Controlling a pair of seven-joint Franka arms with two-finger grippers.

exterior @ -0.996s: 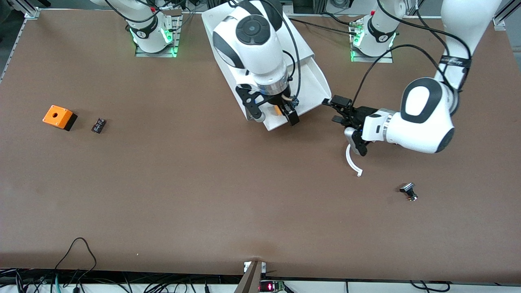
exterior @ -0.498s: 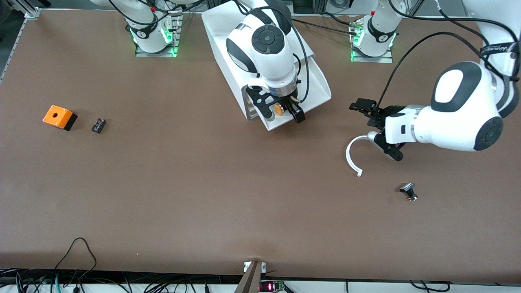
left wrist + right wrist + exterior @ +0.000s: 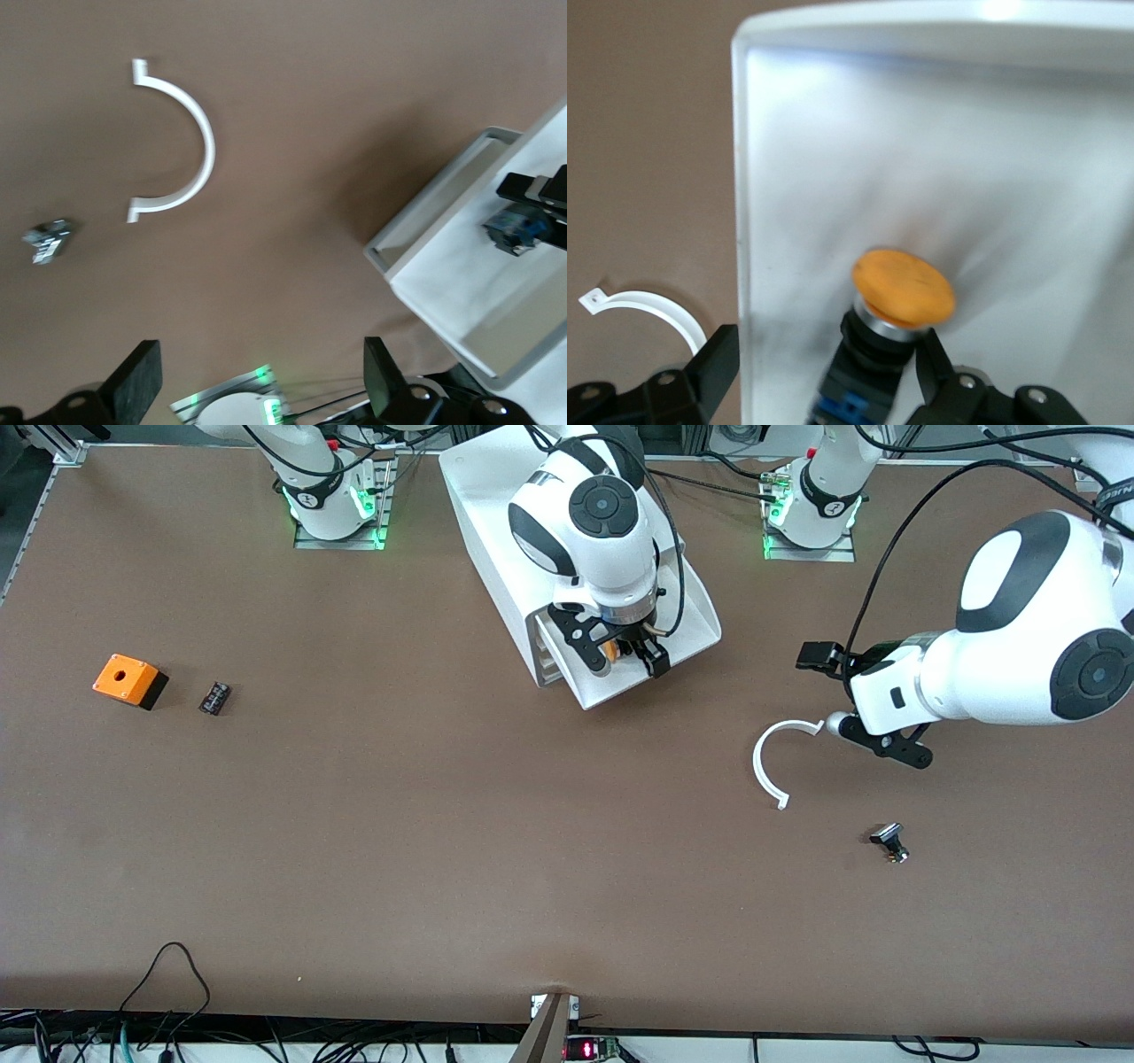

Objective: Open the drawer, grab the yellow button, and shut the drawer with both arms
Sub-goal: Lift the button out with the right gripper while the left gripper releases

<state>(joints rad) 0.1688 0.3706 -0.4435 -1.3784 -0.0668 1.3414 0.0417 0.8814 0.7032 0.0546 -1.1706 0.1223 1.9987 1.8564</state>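
Reaching into the open drawer, your right hand straddles the button, its fingers spread and not yet pinching; the button's long axis runs toward that wrist. Your left hand waits released over the table, well apart.

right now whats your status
Right end effector in the open drawer, straddling the button. Left end effector open over the table near white curved handle. Nothing blocking.

Even overhead light; soft shadows; right wrist view motion-blurred.
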